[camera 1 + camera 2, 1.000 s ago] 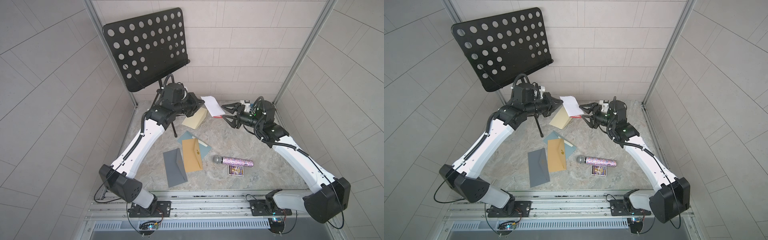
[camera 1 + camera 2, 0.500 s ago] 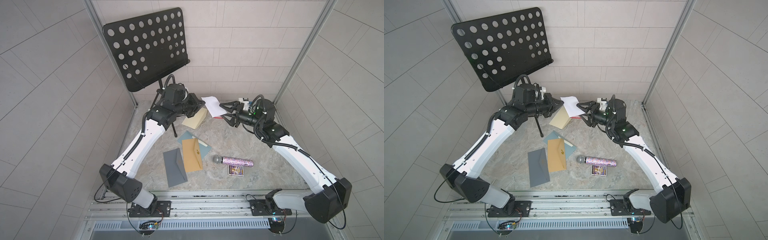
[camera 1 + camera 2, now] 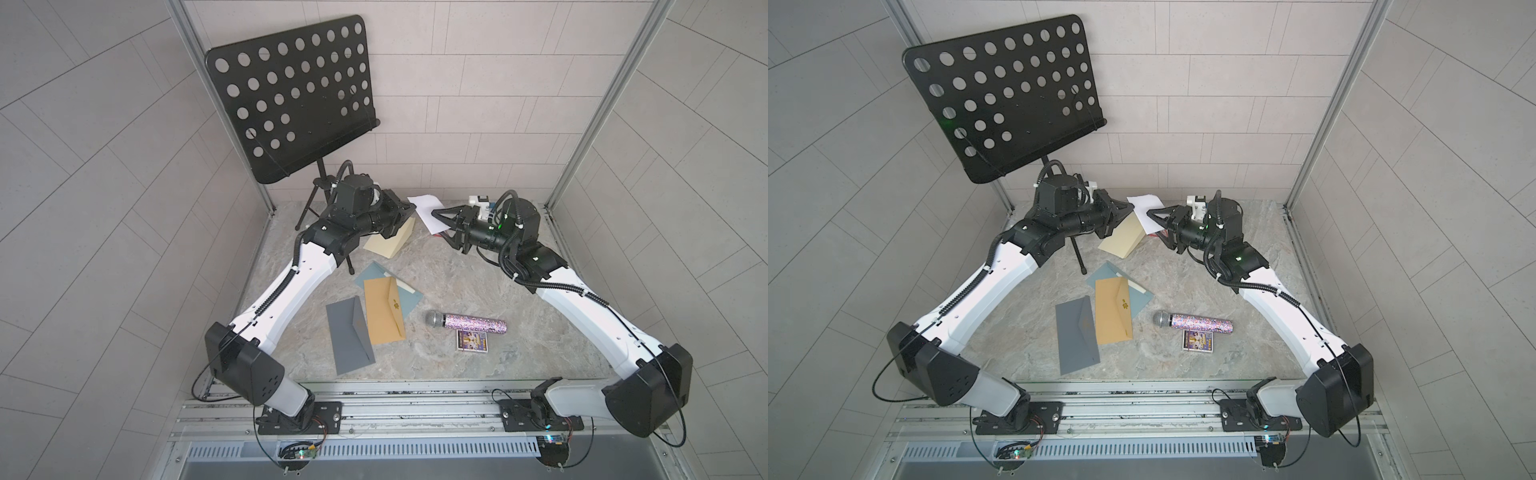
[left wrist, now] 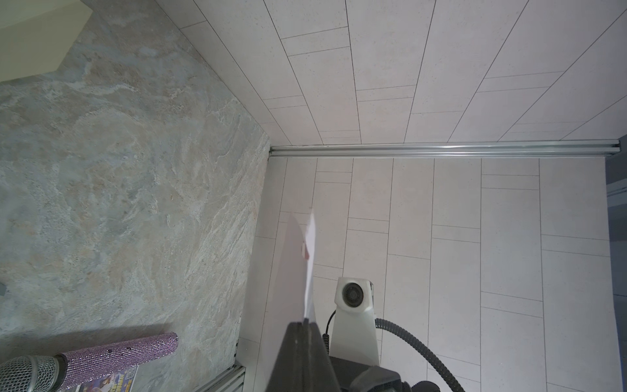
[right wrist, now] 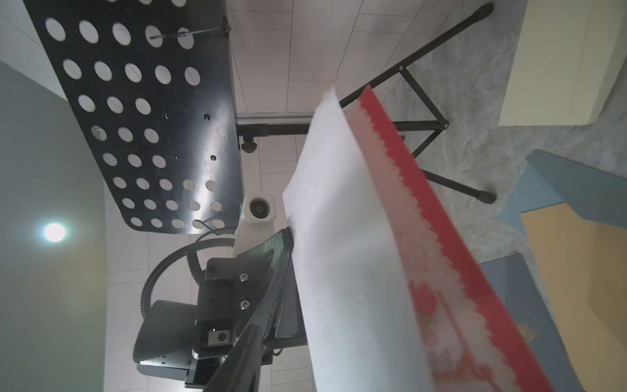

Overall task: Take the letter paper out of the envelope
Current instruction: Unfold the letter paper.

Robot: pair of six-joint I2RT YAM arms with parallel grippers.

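Letter paper clear of the cream envelope
Left gripper pinches it tight; right gripper has its jaws apart around its edge

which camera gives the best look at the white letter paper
The right wrist view: the letter paper fills the frame close up, white with red along one edge. Both top views show the paper small and distant. The left wrist view catches it almost edge-on, pinched in the shut left gripper.
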